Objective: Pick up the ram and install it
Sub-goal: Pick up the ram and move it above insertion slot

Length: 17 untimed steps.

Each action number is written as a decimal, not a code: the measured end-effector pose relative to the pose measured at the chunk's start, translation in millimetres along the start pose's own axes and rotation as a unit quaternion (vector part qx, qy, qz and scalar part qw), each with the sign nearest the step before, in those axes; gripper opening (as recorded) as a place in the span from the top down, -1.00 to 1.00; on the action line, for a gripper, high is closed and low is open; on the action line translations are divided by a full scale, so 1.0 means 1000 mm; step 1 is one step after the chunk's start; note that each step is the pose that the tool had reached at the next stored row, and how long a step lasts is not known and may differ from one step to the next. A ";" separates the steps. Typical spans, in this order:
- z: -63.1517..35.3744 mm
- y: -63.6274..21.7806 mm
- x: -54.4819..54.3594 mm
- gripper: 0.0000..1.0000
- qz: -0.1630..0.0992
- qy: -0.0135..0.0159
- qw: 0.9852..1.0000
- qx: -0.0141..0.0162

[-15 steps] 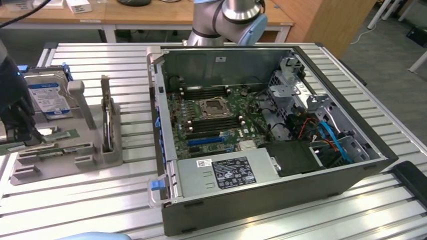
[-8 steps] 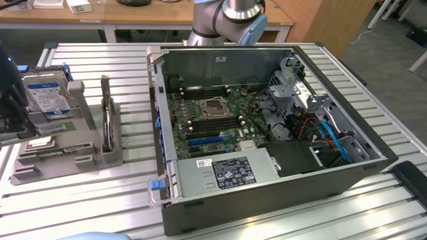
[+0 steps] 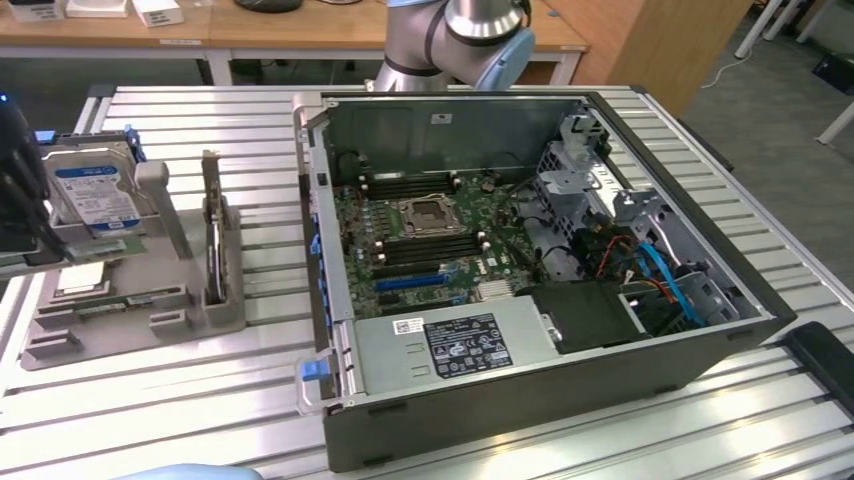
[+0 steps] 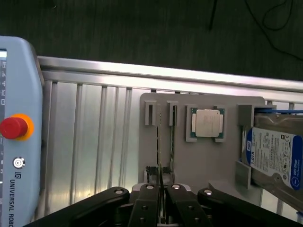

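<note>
The ram (image 4: pixel 160 142) shows edge-on in the wrist view as a thin line running out from between my fingers. My gripper (image 4: pixel 161 178) is shut on it, just above the grey parts tray (image 4: pixel 203 161). In the exterior view the gripper (image 3: pixel 30 258) hangs at the far left edge over that tray (image 3: pixel 200 315), and the ram (image 3: pixel 87 251) sticks out from it as a flat greenish strip. The open computer case (image 3: pixel 534 400) lies to the exterior view's right, with its motherboard (image 3: pixel 427 235) and dark memory slots exposed.
On the tray sit a blue-labelled hard drive (image 4: pixel 274 153), a square silver processor (image 4: pixel 207 123) and another thin board (image 4: pixel 173 137) in a slot. A tall card (image 3: pixel 211 240) stands on the tray's case side. A teach pendant (image 4: pixel 19 132) lies on the slatted table (image 3: pixel 174 400).
</note>
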<state>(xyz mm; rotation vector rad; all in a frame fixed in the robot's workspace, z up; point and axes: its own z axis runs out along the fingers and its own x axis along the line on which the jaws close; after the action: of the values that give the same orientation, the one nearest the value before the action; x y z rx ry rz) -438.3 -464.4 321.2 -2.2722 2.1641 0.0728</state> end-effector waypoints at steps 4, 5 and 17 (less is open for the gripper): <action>-0.0026 0.0001 0.000 0.75 0.030 -0.001 1.000 0.001; -0.0034 0.0001 0.000 0.75 0.037 -0.001 0.999 0.001; -0.0500 0.0015 -0.002 0.75 0.073 -0.002 0.997 0.003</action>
<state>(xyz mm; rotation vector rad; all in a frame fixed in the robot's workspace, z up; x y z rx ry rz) -438.3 -464.4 371.3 -2.1060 2.3217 0.0724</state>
